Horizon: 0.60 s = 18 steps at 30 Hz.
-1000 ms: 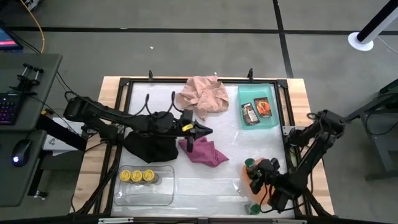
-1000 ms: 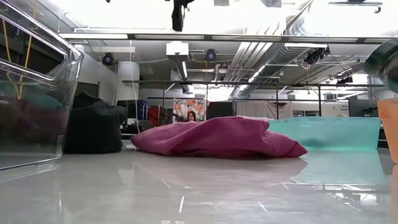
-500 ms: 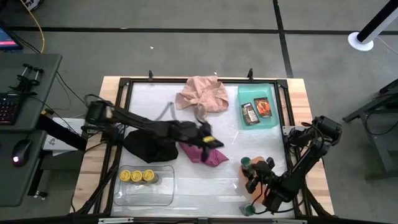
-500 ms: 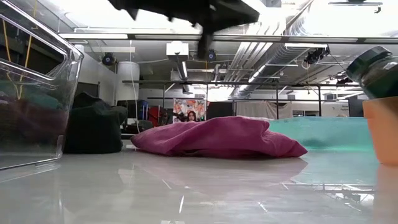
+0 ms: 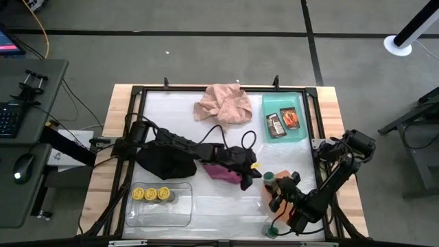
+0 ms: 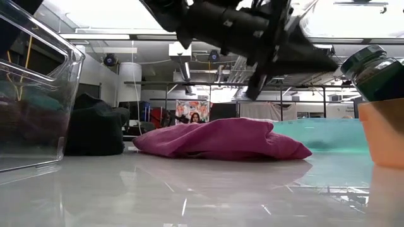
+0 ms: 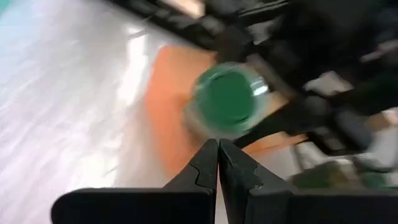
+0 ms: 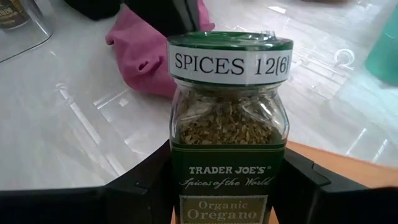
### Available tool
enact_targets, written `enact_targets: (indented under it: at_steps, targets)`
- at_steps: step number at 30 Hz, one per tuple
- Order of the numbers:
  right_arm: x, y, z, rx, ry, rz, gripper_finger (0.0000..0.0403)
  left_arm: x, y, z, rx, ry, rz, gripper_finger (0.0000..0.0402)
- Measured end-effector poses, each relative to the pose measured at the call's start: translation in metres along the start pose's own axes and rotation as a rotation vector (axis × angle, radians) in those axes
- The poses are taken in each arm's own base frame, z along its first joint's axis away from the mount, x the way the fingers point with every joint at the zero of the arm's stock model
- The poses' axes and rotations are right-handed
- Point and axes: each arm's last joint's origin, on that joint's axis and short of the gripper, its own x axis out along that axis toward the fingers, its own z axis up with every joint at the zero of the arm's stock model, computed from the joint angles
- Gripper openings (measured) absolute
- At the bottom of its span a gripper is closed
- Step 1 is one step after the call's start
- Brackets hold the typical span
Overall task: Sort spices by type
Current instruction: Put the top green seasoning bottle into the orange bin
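The green-lidded jar (image 8: pixel 229 130) is clamped between the two fingers of the right gripper (image 5: pixel 280 190) and is held tilted over the orange tray (image 5: pixel 267 195) at the near right of the table; judged from the task, it is held there so it can be set down in the tray reserved for green-lidded jars. The jar is clear glass filled with coarse dried green herb, with a green lid, a white band reading "SPICES 12(6)" around the lid and a dark green label reading "Organic Oregano". A second green lid (image 5: pixel 271 229) shows at the near edge of the table below the right gripper, partly hidden by the arm. The left gripper (image 7: pixel 218 158) hovers just beside the held jar, its fingers pressed together with nothing between them; it reaches across the magenta cloth (image 5: pixel 218 171), and its purpose there cannot be determined. The three yellow-lidded jars (image 5: pixel 151 194) stand in a row in the clear tray (image 5: pixel 180 210) at the near left. The dark brown packet (image 5: pixel 275 125) and the orange-red packet (image 5: pixel 291 119) lie side by side in the teal tray (image 5: pixel 302 103) at the far right. A pink cloth (image 5: pixel 223 104) lies at the far centre and a black cloth (image 5: pixel 164 161) at the left.
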Motion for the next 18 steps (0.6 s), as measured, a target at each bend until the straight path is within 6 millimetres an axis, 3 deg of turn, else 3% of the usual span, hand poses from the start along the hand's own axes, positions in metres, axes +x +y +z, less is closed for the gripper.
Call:
enact_targets:
  at_steps: [5, 18]
  targets:
    - [0.0, 0.0, 0.0, 0.0, -0.001, 0.001, 0.0191, -0.001, 0.006, -0.004, -0.036, 0.003, 0.136, 0.0]
    - [0.001, 0.001, 0.0, -0.004, -0.006, 0.004, 0.0191, 0.019, 0.005, -0.018, -0.136, -0.049, 0.14, 0.0]
